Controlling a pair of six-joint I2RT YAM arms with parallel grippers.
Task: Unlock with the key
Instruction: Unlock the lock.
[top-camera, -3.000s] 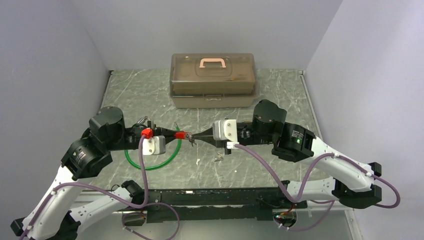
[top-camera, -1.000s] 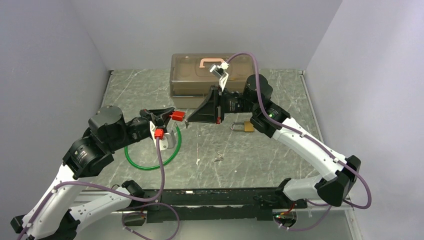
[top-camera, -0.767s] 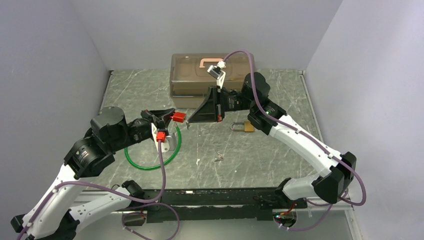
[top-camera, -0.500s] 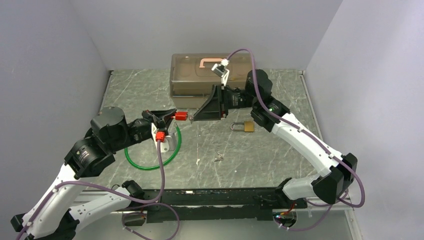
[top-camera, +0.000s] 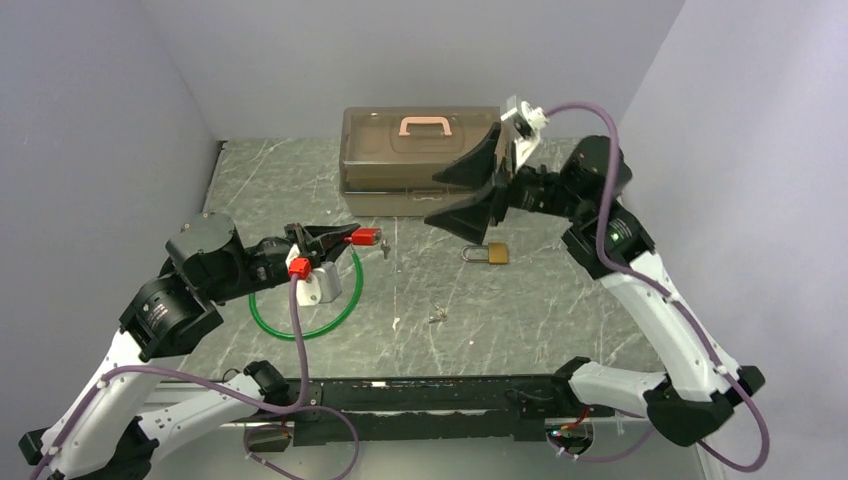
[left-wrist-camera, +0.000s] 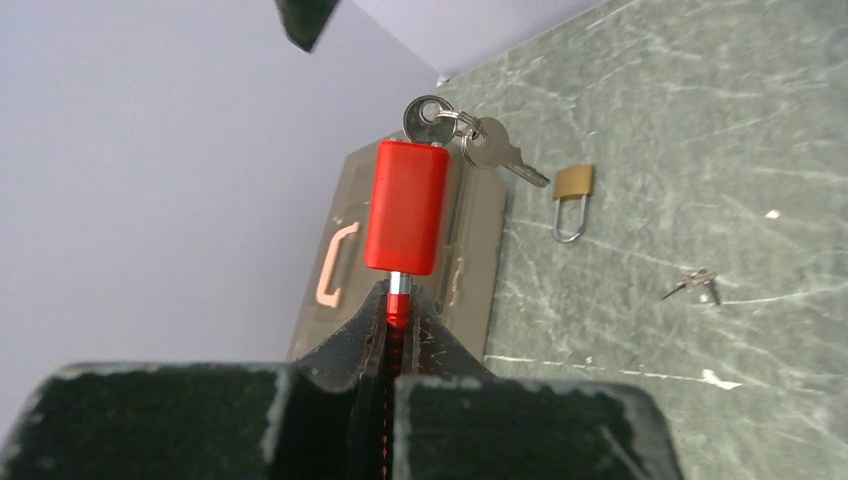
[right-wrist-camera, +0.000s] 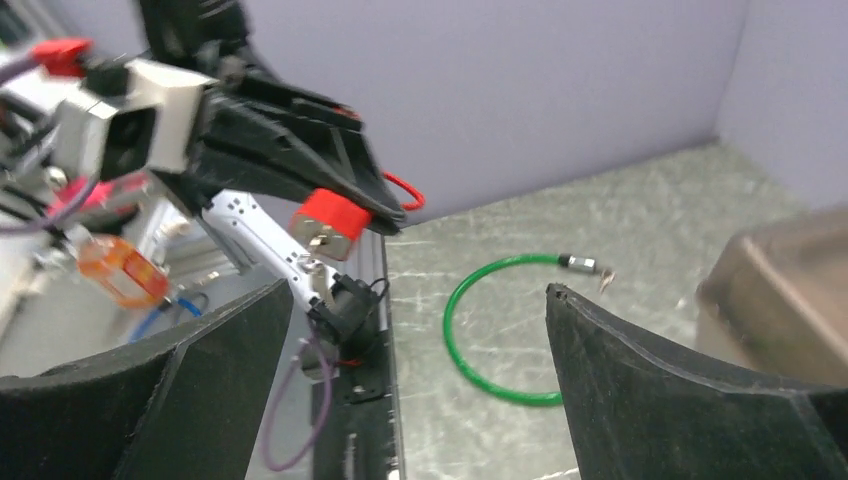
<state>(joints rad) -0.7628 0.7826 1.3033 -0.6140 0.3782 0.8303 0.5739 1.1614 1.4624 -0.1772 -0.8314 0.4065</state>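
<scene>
Grey-green marbled table, walled in pale lilac, carries a box at the back and a brass padlock lying flat in front of it. A green cable loops on the left, and a small bunch of keys lies near the middle. On the left, the left gripper is pressed together on the wire just below a red cable padlock, holding the lock out in the air. At the lock's far end one key sits in the keyhole and a second dangles from it by a ring, off the table, left of the brass padlock and well apart from it. Over by the box, the right gripper is raised with its jaws spread wide and nothing between them. I judge the key to be light, stiff, thin and slick. Only the spare looks free to swing and spin on the ring, so a grab at its blade would likely twist it. The better hold looks to be flat across the bow of the key in the keyhole, pads on its two faces. The brass padlock looks light too and may skid unless steadied.
</scene>
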